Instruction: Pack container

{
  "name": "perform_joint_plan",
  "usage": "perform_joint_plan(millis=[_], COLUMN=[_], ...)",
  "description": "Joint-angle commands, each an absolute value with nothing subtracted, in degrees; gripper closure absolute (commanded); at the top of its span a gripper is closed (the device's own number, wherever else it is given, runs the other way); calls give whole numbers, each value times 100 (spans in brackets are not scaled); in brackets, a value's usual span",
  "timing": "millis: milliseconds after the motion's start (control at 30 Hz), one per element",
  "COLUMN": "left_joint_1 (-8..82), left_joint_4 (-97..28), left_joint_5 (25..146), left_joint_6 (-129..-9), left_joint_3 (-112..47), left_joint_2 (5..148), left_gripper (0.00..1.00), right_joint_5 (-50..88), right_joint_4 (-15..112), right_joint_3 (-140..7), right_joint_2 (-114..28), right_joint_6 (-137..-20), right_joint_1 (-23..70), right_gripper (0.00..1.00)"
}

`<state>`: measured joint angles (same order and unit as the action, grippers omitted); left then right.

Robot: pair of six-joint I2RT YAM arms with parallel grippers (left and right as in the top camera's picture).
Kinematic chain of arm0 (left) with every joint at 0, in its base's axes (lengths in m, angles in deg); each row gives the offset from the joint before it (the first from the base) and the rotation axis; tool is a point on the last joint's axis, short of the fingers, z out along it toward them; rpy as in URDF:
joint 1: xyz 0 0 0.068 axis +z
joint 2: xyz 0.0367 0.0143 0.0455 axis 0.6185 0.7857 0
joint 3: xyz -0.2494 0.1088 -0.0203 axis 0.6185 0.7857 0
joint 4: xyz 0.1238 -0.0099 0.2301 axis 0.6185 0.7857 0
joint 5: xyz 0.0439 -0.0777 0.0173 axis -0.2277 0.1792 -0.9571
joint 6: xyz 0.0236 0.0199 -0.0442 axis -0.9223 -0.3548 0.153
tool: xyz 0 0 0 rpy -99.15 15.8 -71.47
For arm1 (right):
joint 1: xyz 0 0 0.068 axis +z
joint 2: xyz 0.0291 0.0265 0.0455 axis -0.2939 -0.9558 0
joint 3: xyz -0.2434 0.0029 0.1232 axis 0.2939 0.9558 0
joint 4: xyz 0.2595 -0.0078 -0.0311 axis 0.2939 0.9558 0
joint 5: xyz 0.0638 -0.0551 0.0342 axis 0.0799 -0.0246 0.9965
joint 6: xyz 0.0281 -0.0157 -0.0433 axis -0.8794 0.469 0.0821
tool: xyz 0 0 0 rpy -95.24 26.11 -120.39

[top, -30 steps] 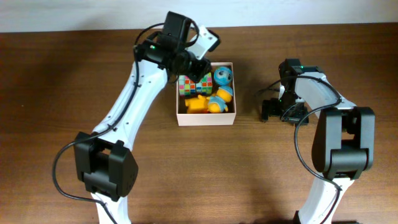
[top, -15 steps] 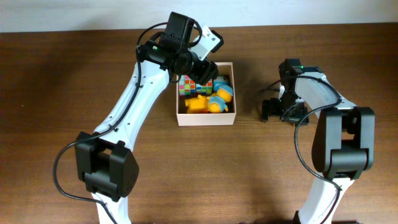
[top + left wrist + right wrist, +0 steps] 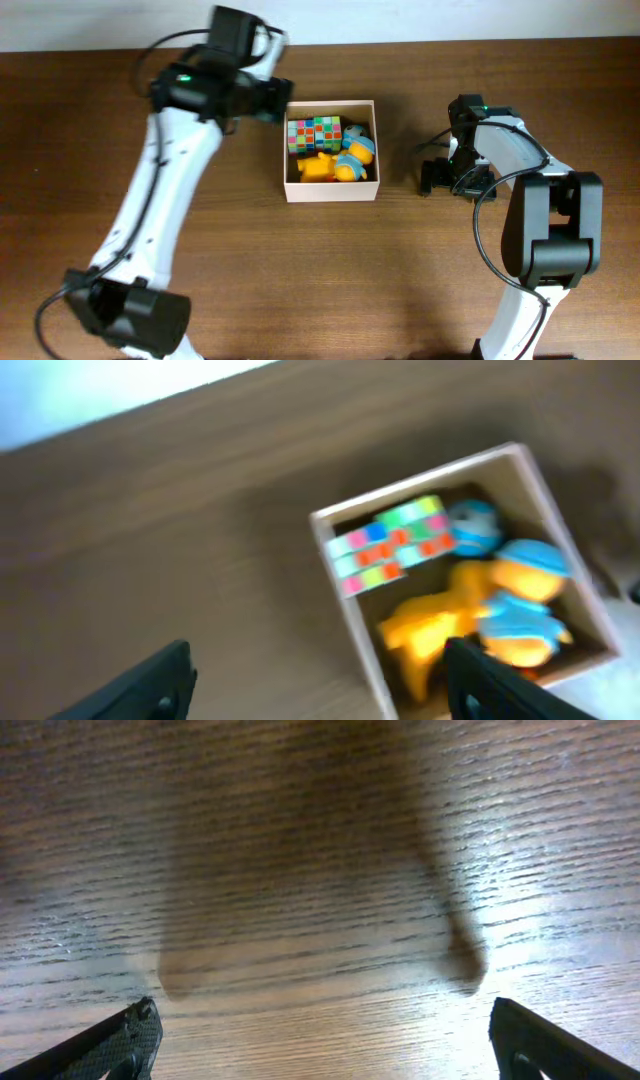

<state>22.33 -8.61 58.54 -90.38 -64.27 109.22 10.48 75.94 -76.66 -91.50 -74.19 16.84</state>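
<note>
Container (image 3: 331, 191) untouched | left end effector (image 3: 320, 682) apart, beside rim | right end effector (image 3: 325, 1040) apart

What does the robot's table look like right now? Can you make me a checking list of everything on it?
Surface: brown wooden table, no spills seen.
Job's things: container holds a colourful cube, a yellow toy and a blue-and-orange figure.
Clutter: nothing seen.
Grippers: left gripper open and empty, near the container's far left corner; right gripper open and empty, over bare wood to the container's right.
Cables: black cable loops along the right arm; more run along the left arm.
Surroundings: white strip beyond the table's far edge.
</note>
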Motion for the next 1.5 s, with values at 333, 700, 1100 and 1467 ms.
perform_joint_plan(millis=[333,700,1100,1467], left_joint_1=[3236,3239,3396,3807], left_joint_4=[-220,-198,1155,-2], left_joint_5=[5533,5454,5327,5834], left_joint_6=[-8393,-8417,-8457,-8461], left_joint_3=[-6514,-6514,-6514,-6263], left_joint_2=[10830,10830,10808,9545], left_gripper=[1,1,1,1], right_joint_5=[960,960,960,960], right_joint_4=[7596,7596,7596,7596], right_joint_3=[-7649,-7649,-7649,-7649], right_joint_2=[-9084,-9084,-9084,-9084], right_joint_6=[-7384,-7384,-7384,-7384], right_joint_1=[1660,1660,1660,1660], right_gripper=[1,1,1,1])
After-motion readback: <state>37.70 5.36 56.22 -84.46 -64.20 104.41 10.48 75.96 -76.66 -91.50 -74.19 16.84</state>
